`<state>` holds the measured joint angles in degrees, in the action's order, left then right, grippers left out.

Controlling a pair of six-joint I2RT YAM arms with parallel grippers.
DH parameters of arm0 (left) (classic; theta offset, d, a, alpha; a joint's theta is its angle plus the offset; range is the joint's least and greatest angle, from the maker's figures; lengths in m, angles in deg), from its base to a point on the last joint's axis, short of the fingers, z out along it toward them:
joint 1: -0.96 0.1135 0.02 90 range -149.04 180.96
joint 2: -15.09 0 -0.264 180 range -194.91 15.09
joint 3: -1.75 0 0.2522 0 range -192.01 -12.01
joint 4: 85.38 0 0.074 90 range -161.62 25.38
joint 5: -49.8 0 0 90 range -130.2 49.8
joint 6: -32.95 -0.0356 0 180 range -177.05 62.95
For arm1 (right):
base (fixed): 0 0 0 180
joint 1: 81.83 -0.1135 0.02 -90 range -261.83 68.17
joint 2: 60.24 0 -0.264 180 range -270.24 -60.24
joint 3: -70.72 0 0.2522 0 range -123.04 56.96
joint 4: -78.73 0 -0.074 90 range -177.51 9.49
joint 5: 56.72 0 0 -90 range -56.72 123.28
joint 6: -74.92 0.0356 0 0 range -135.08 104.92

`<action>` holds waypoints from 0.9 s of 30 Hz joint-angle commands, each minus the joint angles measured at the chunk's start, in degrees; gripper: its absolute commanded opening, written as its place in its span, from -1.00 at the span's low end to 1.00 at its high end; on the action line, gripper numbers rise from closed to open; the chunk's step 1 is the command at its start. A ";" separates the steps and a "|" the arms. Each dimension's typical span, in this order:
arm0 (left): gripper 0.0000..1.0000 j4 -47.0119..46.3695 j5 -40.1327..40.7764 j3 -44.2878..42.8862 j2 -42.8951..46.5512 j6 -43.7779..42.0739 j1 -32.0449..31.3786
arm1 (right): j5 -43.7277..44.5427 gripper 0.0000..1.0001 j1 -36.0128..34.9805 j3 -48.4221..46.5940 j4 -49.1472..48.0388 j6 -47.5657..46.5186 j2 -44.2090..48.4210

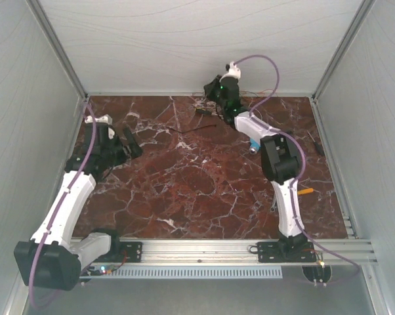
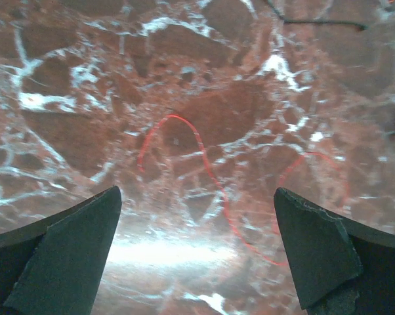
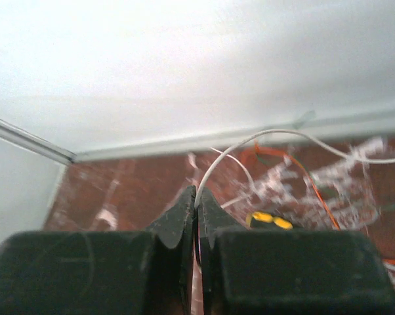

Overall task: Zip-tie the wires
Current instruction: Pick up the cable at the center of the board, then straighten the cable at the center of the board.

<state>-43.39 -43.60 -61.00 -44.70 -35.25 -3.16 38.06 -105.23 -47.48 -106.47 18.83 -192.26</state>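
Observation:
The wires show in the right wrist view as a loose tangle on the marble near the back wall. A white strand [image 3: 250, 141] arches up from it and orange-red strands [image 3: 315, 184] lie behind. My right gripper [image 3: 196, 193] is shut on that white strand, which comes out from between the fingertips. From above, this gripper [image 1: 209, 98] sits at the table's far edge, with thin wires [image 1: 260, 92] trailing right. My left gripper [image 2: 197, 191] hangs open over a lone curled red wire [image 2: 210, 177]; from above it [image 1: 133, 143] is at mid-left.
A thin black strip [image 1: 191, 129] lies on the marble between the arms and shows again [image 2: 322, 23] in the left wrist view. A small black-and-yellow object [image 3: 268, 220] sits by the right fingers. White walls enclose the back and both sides. A small orange piece [image 1: 306, 191] lies right.

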 commanded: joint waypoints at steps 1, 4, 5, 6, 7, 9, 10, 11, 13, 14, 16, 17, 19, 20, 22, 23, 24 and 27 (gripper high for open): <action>0.99 8.93 -6.98 -12.94 -1.82 12.77 0.09 | -0.12 -1.00 -0.16 -0.42 -0.75 -4.76 11.89; 0.99 15.44 -8.24 -19.36 -2.21 17.24 0.16 | 1.00 -1.00 -0.32 -0.77 0.67 -6.76 16.65; 0.99 17.34 -8.41 -21.20 -1.96 18.76 0.10 | 1.21 -1.00 -0.46 -0.92 0.94 -7.36 18.04; 0.99 19.05 -8.69 -23.04 -1.61 20.68 0.08 | 1.51 -1.00 -0.67 -1.12 1.10 -8.04 19.48; 1.00 20.45 -9.24 -24.51 -1.30 21.87 0.11 | 1.81 -1.00 -0.82 -1.33 1.16 -8.72 20.70; 1.00 22.63 -10.63 -27.41 -0.48 23.83 0.11 | 2.60 -1.00 -1.41 -2.22 1.41 -10.36 23.04; 1.00 23.31 -11.52 -28.50 -0.04 24.43 0.14 | 2.97 -1.00 -1.81 -2.80 1.39 -11.30 24.00; 1.00 23.87 -12.30 -29.46 0.30 25.10 0.13 | 3.32 -1.00 -2.21 -3.61 1.31 -12.18 24.95; 1.00 25.03 -13.63 -31.20 0.87 26.55 0.13 | 3.69 -1.00 -2.79 -5.92 1.72 -13.36 25.77; 1.00 25.62 -14.18 -32.21 0.98 26.95 0.15 | 3.74 -1.00 -2.99 -8.26 2.33 -13.81 25.78; 1.00 26.41 -15.06 -33.90 1.12 27.44 0.09 | 3.80 -1.00 -3.44 -12.03 3.72 -14.73 25.61; 1.00 26.59 -15.25 -34.62 1.22 27.64 0.10 | 4.02 -1.00 -3.81 -13.88 4.17 -15.30 25.51; 1.00 26.80 -15.99 -35.88 1.20 27.96 0.15 | 4.22 -1.00 -4.29 -17.54 4.58 -15.65 24.95; 1.00 27.04 -16.34 -36.47 1.10 28.40 0.09 | 3.94 -1.00 -4.42 -19.76 4.92 -15.38 24.48; 1.00 27.42 -17.18 -37.61 0.92 28.87 0.06 | 2.72 -1.00 -4.59 -25.01 5.95 -13.94 22.82; 1.00 27.50 -17.58 -38.20 0.85 29.11 0.08 | 1.69 -1.00 -4.70 -27.82 6.23 -13.26 21.81; 1.00 27.47 -18.10 -38.64 0.83 29.33 0.01 | 0.81 -1.00 -4.87 -30.85 6.21 -12.79 20.69; 1.00 26.53 -19.36 -39.05 0.99 29.80 0.07 | -1.26 -1.00 -5.57 -36.97 1.87 -12.36 18.13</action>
<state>-16.55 -59.18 -97.29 -44.11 -7.31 -3.16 39.63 -110.02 -77.75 -100.46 5.76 -171.13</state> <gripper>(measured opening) 0.997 0.003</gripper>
